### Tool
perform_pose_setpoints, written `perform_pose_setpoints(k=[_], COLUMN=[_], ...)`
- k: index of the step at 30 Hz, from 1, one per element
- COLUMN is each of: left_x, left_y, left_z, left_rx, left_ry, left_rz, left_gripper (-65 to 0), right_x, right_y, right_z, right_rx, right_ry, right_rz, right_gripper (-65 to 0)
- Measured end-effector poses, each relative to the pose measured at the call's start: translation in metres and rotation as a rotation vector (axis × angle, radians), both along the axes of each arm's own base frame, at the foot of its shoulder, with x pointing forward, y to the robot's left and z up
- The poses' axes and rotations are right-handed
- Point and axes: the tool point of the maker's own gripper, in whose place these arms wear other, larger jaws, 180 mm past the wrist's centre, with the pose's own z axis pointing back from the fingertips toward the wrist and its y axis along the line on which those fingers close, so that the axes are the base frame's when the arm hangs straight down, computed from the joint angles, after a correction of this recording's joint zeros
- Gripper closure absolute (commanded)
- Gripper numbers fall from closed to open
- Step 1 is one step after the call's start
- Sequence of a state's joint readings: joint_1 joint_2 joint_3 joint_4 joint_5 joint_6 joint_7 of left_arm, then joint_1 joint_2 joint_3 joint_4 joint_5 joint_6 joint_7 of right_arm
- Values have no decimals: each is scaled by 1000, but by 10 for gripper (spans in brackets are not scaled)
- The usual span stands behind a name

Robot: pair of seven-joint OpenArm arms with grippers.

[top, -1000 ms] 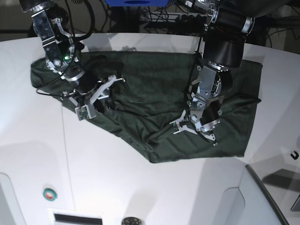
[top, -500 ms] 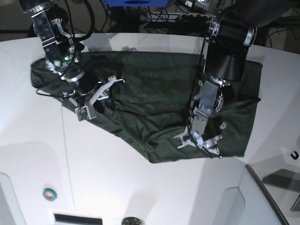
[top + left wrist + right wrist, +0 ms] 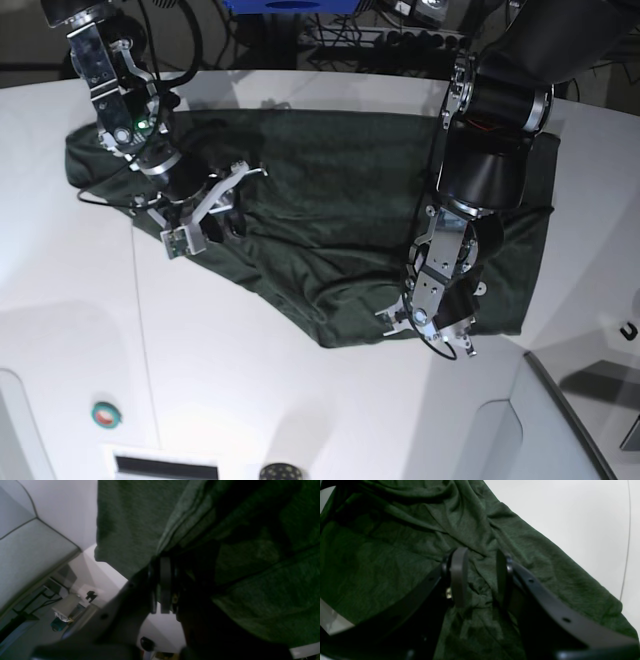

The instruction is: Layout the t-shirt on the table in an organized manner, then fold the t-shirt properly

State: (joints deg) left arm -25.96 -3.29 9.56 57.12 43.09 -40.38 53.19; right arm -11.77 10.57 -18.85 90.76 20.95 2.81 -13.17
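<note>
The dark green t-shirt (image 3: 330, 200) lies spread and wrinkled across the far half of the white table (image 3: 250, 400). My left gripper (image 3: 430, 328) sits low at the shirt's near hem, on the right of the base view. In the left wrist view its pads (image 3: 165, 580) are pressed together, and a ridge of the t-shirt (image 3: 262, 592) runs into the left gripper (image 3: 165, 560). My right gripper (image 3: 205, 225) hangs over the shirt's left part. In the right wrist view the right gripper (image 3: 480, 577) is open, with crumpled t-shirt (image 3: 382, 555) below the gap.
A thin dark seam (image 3: 140, 330) runs down the tabletop. A round green and red button (image 3: 107, 413), a dark slot (image 3: 165, 465) and a black knob (image 3: 280, 472) sit at the near edge. A grey raised panel (image 3: 570, 420) is at the front right, and cables (image 3: 380, 40) run behind the table.
My left gripper has slid toward the near hem of the shirt, staying shut, and the cloth beside it has bunched into new wrinkles. The right arm has stayed put.
</note>
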Motion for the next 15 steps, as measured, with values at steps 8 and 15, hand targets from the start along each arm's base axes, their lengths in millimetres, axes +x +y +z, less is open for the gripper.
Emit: perform_pose_setpoints(k=[8,15], left_x=[-1,12], left_y=[-1,21], left_z=[-1,22], left_rx=[-1,-100], left_ry=[4,-93], left_rz=[0,141], left_gripper=[-341,-365], right_x=[4,-2], right_y=[0,3], right_z=[3,-6], right_rx=[0,-23], right_ry=[-11,60], right_rz=[0,26], right_gripper=[-176,-176])
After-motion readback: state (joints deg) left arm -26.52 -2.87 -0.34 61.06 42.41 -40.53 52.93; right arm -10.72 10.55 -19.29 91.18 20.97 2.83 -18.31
